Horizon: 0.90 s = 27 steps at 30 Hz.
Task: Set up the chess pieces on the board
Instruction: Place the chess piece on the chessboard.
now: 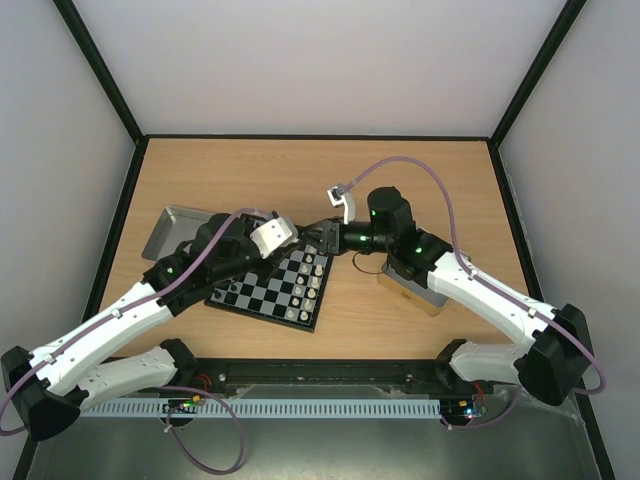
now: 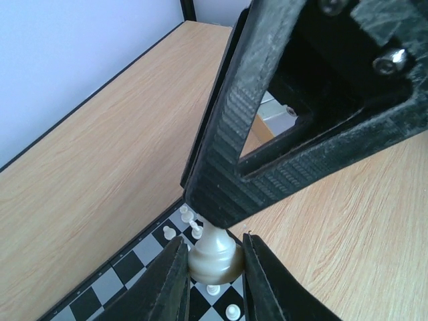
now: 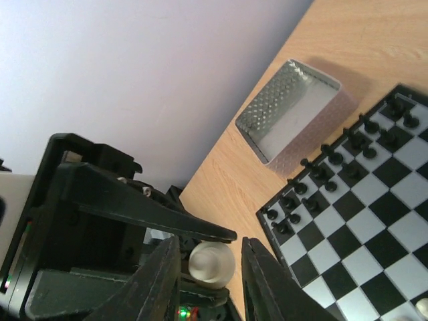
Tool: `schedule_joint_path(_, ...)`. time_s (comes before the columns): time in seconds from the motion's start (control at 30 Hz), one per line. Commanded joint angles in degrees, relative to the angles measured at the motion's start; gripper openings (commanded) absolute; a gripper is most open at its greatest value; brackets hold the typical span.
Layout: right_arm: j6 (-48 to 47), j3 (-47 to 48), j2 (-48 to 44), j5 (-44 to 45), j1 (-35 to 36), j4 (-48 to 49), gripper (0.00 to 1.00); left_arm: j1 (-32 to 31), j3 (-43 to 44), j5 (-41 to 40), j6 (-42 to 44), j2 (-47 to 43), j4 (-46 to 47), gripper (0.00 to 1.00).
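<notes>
Looking along the right gripper (image 3: 209,249): jaws slightly apart either side of a cream-white chess piece (image 3: 210,262), narrow gaps both sides. Black bulk of the left gripper (image 3: 100,200) just beside. Beyond, on the wooden worktop (image 3: 361,40), a silver tin (image 3: 267,107) near the board (image 3: 374,221), black pieces (image 3: 334,159) lining the two rows nearest the tin.

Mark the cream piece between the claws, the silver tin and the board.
cream piece (image 2: 214,259): left wrist view, its wide rounded part.
silver tin (image 3: 267,108): right wrist view, inner wall.
board (image 3: 361,235): right wrist view, a bare square.
</notes>
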Motion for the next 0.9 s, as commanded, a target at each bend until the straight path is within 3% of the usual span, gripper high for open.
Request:
schedule_joint_path(0.0, -0.8, 2.2, 0.6, -1.6, -0.2, -1.8, 0.22, -0.2, 0.2, 0.6, 2.5, -1.1, 0.3, 0.22)
schedule_joint_path(0.23, -0.9, 2.1, 1.0, -2.5, -0.2, -1.4, 0.02, -0.3, 0.1, 1.0, 2.5, -1.4, 0.0, 0.26)
schedule_joint_path(0.33, -1.3, 1.8, 0.7, -0.2, -0.2, -0.9, 0.02, -0.2, -0.1, 0.0, 1.1, -1.4, 0.4, 0.44)
schedule_joint_path(0.43, -1.8, 1.8, 0.5, 5.5, -0.2, -1.7, 0.02, -0.2, -0.3, -3.5, -1.8, -1.6, 0.9, 0.63)
schedule_joint_path(0.67, -6.1, 2.1, 3.3, 25.4, 0.1, -5.2, 0.02, 0.0, -1.6, -21.2, -11.9, -5.7, 5.1, 0.85)
schedule_joint_path(0.87, -7.4, 3.6, 8.6, 40.3, 3.5, -9.7, 0.02, 1.0, -0.7, -24.1, -16.0, -7.0, 6.4, 0.87)
